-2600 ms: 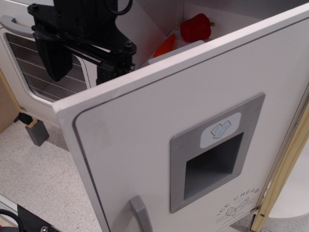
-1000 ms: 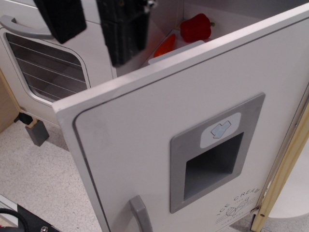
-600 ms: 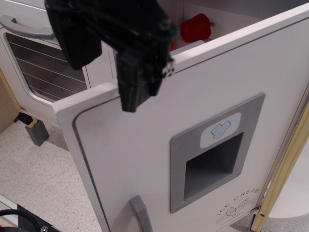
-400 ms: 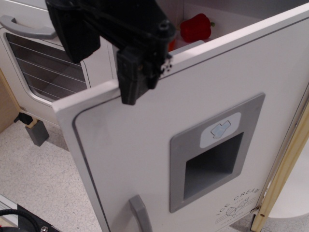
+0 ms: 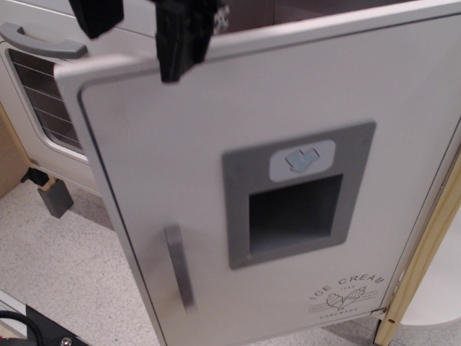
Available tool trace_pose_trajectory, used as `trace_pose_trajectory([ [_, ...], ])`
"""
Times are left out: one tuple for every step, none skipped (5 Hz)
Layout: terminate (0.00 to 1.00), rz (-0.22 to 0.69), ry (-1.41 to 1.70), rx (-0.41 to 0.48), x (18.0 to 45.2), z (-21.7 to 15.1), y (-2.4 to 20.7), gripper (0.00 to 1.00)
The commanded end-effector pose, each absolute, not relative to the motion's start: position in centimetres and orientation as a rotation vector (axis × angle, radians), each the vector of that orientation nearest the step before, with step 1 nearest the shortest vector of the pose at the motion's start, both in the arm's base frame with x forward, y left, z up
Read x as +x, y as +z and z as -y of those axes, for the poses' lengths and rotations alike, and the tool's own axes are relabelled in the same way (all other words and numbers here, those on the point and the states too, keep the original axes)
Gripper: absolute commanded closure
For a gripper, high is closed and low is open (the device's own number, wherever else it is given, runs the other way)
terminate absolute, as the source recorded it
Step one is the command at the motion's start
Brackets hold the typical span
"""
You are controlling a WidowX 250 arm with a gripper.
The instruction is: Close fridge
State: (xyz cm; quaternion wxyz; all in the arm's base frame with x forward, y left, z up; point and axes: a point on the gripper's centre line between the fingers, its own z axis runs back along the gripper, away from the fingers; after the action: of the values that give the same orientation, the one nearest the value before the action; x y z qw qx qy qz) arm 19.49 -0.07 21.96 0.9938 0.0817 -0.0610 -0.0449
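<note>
The white fridge door fills the view, part open and swung only a little way towards the fridge body. It has a grey vertical handle, a grey recessed dispenser panel and an "ICE CREAM" print. The fridge's inside is almost hidden behind the door. My black gripper is at the top left, open and empty. Its right finger lies over the door's top edge on the outer face. The left finger sits beyond the door's free corner.
The white oven door with a wire-lined window and horizontal grey handle stands to the left. A grey block sits on the speckled floor below it. A pale wooden post is on the right by the door hinge.
The door has swung towards closed, hiding the red pepper and shelf inside. My gripper came from behind the door to its top edge and moved with it, up and left.
</note>
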Motion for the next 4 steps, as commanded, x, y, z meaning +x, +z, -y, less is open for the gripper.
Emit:
trace_pose_trajectory([
  [0.00,0.195,-0.042,0.157,19.8,-1.8,24.1,0.00],
  [0.00,0.176,-0.060,0.152,18.5,-1.4,23.3,0.00],
  [0.00,0.159,0.035,0.142,18.4,-1.4,20.8,0.00],
  [0.00,0.131,0.060,0.097,18.6,-1.6,18.2,0.00],
])
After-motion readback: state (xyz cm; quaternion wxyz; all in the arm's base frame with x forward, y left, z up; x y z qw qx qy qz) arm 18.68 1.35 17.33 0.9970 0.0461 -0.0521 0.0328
